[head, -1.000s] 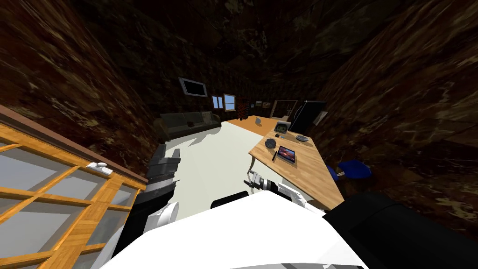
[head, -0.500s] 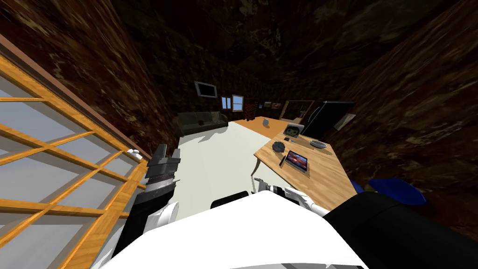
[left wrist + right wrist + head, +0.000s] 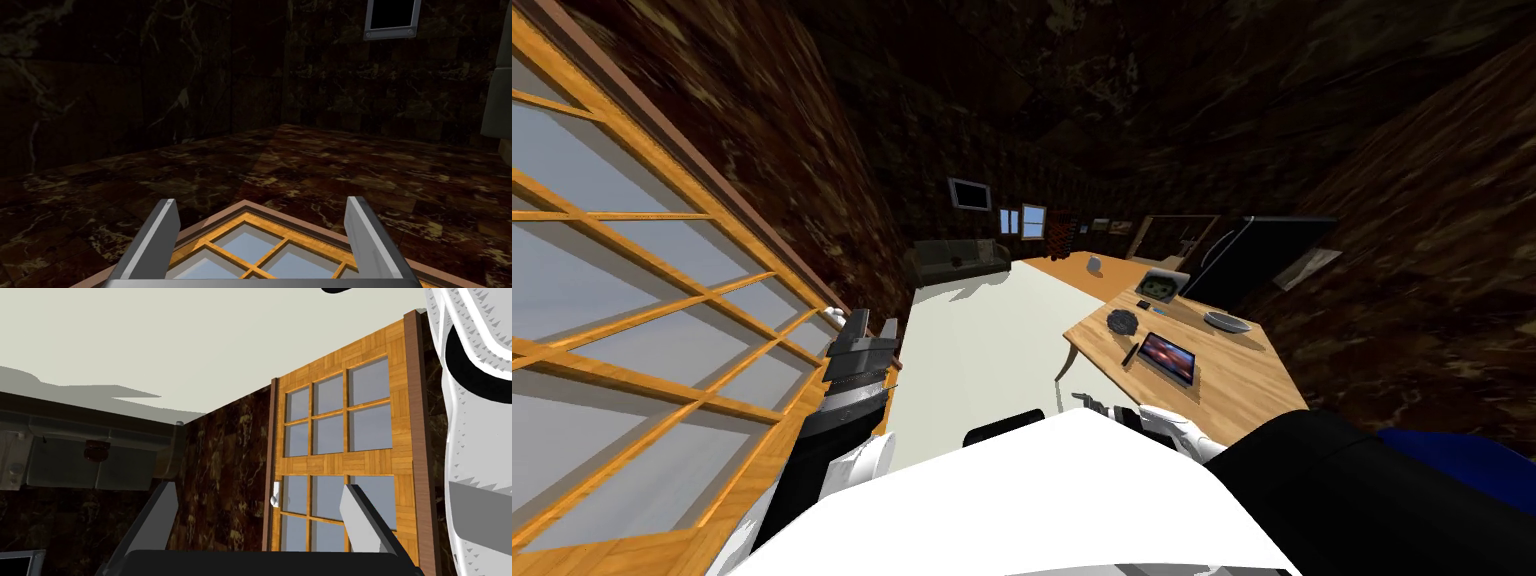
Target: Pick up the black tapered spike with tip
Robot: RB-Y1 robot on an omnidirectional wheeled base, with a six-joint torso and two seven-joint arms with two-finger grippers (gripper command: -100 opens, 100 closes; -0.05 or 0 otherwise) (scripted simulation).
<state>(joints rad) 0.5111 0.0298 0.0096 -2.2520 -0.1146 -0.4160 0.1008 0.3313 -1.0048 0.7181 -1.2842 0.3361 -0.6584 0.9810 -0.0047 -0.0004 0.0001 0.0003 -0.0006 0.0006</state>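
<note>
Black spike (image 3: 1130, 353) lies on table (image 3: 1232, 385), well apart from right tool (image 3: 258, 487), jaws spread.

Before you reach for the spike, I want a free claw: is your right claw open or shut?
Open: the right claw has its two fingers standing wide apart, with nothing held between them.

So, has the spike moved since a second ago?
No. The black spike still lies beside the tablet on the wooden table; the whole view shifted, so I turned.

Dark marbled walls (image 3: 1362, 150), pale floor (image 3: 982, 330), glazed wooden door (image 3: 642, 300), sofa (image 3: 959, 258), wooden table (image 3: 1237, 385).
</note>
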